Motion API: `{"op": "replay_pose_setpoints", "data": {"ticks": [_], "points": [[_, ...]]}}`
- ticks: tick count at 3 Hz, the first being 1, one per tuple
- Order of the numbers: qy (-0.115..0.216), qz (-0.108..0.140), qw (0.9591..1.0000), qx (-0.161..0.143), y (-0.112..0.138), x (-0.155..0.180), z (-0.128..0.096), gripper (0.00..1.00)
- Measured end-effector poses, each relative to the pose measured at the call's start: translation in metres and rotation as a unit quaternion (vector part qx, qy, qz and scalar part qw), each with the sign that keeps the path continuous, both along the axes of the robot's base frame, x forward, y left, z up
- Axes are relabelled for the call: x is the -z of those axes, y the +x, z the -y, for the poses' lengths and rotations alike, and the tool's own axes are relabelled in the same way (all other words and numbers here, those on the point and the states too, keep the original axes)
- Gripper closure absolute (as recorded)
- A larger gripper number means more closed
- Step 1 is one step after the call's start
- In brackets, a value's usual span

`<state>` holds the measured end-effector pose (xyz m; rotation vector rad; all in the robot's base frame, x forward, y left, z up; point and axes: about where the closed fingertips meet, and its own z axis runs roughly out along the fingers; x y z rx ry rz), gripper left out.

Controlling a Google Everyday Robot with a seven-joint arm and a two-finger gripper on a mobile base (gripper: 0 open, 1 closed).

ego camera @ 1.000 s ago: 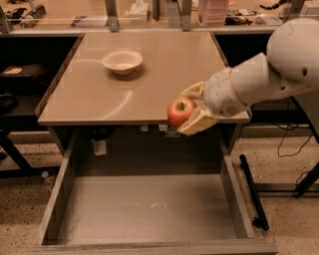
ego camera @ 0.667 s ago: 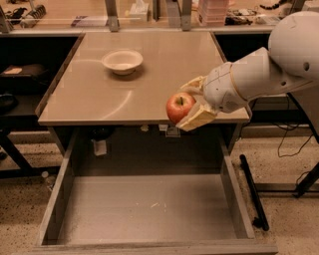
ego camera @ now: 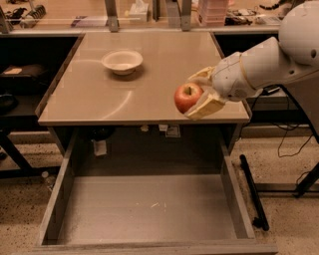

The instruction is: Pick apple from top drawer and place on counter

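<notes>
The red apple (ego camera: pixel 187 97) with a yellowish patch and a short stem is held in the air over the front right part of the beige counter (ego camera: pixel 99 94). My gripper (ego camera: pixel 196 94) is shut on the apple, one cream finger above it and one (ego camera: pixel 205 107) below, coming in from the right on the white arm (ego camera: pixel 264 64). The top drawer (ego camera: pixel 144 209) is pulled open below the counter's front edge, and its grey floor is bare.
A white bowl (ego camera: pixel 122 61) sits on the counter's far left part. A cluttered wooden bench (ego camera: pixel 149 12) with metal posts runs along the back. A dark bar (ego camera: pixel 253 191) and cables lie on the floor to the right of the drawer.
My gripper has carried the apple slightly up and back, from the counter's front edge to over its surface. The drawer and the bowl have not moved.
</notes>
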<state>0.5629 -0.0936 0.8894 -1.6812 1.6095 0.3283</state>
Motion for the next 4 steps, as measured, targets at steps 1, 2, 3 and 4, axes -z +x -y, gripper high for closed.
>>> {"op": "replay_pose_setpoints", "data": {"ticks": [1,2,3,4], "points": [[0.007,-0.009,0.9998,-0.013,0.051,0.001,-0.015,1.0],[0.012,-0.023,0.9994,-0.023,0.091,0.013,-0.042,1.0],[0.006,-0.041,0.999,-0.017,0.118,0.034,-0.06,1.0],[0.014,-0.061,0.9976,0.027,0.138,0.051,-0.054,1.0]]}}
